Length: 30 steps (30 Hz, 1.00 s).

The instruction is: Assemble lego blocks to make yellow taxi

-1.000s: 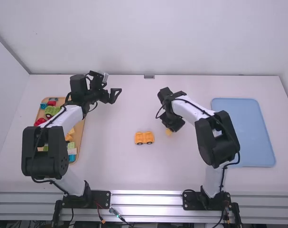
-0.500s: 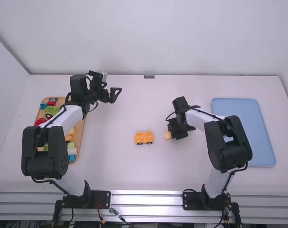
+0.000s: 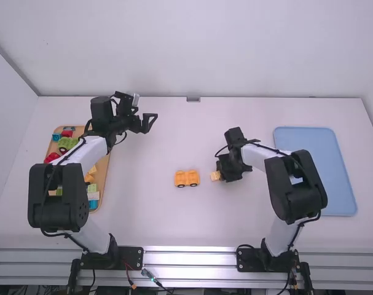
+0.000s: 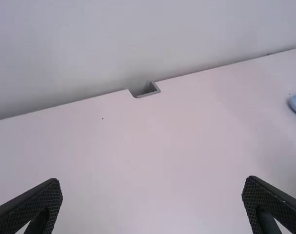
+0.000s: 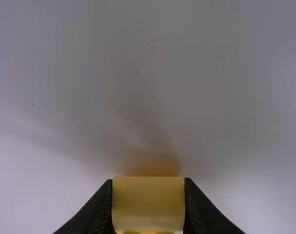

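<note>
Yellow block [image 3: 215, 176] is resting snugly between both fingers of my right gripper [image 5: 148, 197], near the toy car [image 3: 187, 179] and lying at its three o'clock. The car is standing on its wheels on the counter [image 3: 143, 209]. At eleven o'clock from it, my left gripper [image 4: 152, 190] is gaping wide, holding nothing. Releasing this piece on the counter beside the car is probably the step I'm facing, so I'm planning on keeping it level, then opening my fingers, avoiding tipping or sliding the car.
</note>
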Each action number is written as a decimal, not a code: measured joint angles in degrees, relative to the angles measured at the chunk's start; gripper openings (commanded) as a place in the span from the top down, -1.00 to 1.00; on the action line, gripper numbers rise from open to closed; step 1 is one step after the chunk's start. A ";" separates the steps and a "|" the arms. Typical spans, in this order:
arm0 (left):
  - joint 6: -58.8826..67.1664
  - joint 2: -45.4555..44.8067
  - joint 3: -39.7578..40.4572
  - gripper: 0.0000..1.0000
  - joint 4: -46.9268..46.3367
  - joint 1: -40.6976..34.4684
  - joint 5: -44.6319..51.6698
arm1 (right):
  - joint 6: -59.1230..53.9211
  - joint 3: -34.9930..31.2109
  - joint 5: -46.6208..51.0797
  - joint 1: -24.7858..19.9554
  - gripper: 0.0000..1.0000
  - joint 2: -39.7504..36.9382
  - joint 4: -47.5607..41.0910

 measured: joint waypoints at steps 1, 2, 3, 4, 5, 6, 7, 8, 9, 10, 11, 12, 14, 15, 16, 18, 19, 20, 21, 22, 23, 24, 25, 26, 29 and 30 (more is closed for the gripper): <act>0.02 0.00 0.00 -0.98 0.00 0.00 0.00 | -0.04 0.00 0.02 0.00 0.31 0.00 0.02; 0.02 0.00 0.00 -0.98 0.00 0.00 0.00 | -0.02 0.00 0.04 0.00 0.31 0.00 0.04; 0.00 0.00 0.00 -0.97 -0.02 0.00 0.02 | 0.04 -0.17 0.31 0.00 0.28 0.00 0.26; 0.02 0.00 0.00 -0.98 -0.09 0.00 0.00 | -0.04 -0.31 0.39 0.00 0.14 0.00 0.35; 0.02 0.00 0.00 -0.98 -0.17 0.00 0.02 | 0.07 -0.42 0.52 0.00 -0.17 0.00 0.44; 0.02 0.00 0.00 -0.98 -0.22 0.02 0.00 | 0.11 -0.55 0.59 0.02 -0.49 0.00 0.52; 0.00 0.00 0.00 -0.98 -0.42 0.00 0.00 | 0.11 -0.63 0.20 0.02 -0.74 0.00 0.90; 0.00 0.00 0.00 -0.98 -0.44 0.00 0.00 | 0.22 -0.61 -0.02 0.00 -0.75 0.00 1.01; 0.00 0.00 0.00 -0.98 -0.44 0.00 0.00 | 0.17 -0.59 -0.46 0.00 -1.00 -0.11 1.31; 0.00 0.00 0.00 -0.98 -0.46 0.00 0.00 | 0.20 -0.57 -0.94 0.00 -0.98 -0.13 1.25; 0.00 0.00 0.00 -0.98 -0.44 0.00 0.00 | 0.11 -0.57 -0.94 0.00 -0.98 -0.13 1.29; 0.02 0.00 0.00 -0.98 -0.48 0.00 0.00 | 0.13 -0.57 -1.20 0.00 -0.98 -0.15 1.18; 0.02 0.00 0.00 -0.97 -0.76 0.00 0.00 | 0.13 -0.59 -1.62 0.00 -0.98 -0.15 1.16; 0.02 0.00 0.00 -0.98 -0.81 0.00 0.00 | 0.15 -0.57 -1.64 0.00 -0.98 -0.15 1.14; 0.02 0.00 0.00 -0.98 -0.87 0.00 0.00 | 0.11 -0.57 -1.79 0.00 -0.98 -0.15 1.16; 0.00 0.00 0.00 -0.98 -0.90 0.00 0.00 | 0.11 -0.59 -1.81 0.00 -0.98 -0.15 1.20; 0.02 0.00 0.00 -0.98 -0.92 0.02 0.00 | 0.02 -0.59 -1.79 0.00 -0.98 -0.15 1.16; 0.00 0.00 0.00 -0.98 -0.98 0.02 0.02 | -0.33 -0.57 -1.86 0.00 -0.98 -0.15 1.07; 0.02 0.00 0.00 -0.98 -1.09 0.00 0.00 | -0.87 -0.52 -1.97 0.00 -0.98 -0.15 0.90; 0.02 0.00 0.00 -0.98 -1.16 0.00 0.00 | -1.77 -0.39 -2.14 0.00 -0.98 -0.15 0.26; 0.02 0.00 0.00 -0.98 -1.18 0.00 0.00 | -2.56 -0.13 -2.29 0.00 -0.98 -0.15 -0.70; 0.00 0.00 0.00 -0.98 -1.29 0.00 0.00 | -3.80 0.94 -2.47 -0.09 -0.98 -0.13 -3.54; 0.00 0.00 0.00 -0.98 -1.31 0.00 0.02 | -5.29 2.60 -2.56 -0.15 -0.98 -0.13 -6.73; 0.00 0.00 0.00 -0.98 -1.31 0.00 0.00 | -5.49 3.04 -2.56 -0.17 -0.98 -0.13 -7.45; 0.00 0.00 0.00 -0.98 -1.27 0.00 0.00 | -10.82 10.86 -2.36 -0.48 -0.98 -0.09 -16.15; 0.02 0.00 0.00 -0.98 -1.31 0.00 0.00 | -13.09 13.86 -2.38 -0.50 -0.98 -0.09 -18.49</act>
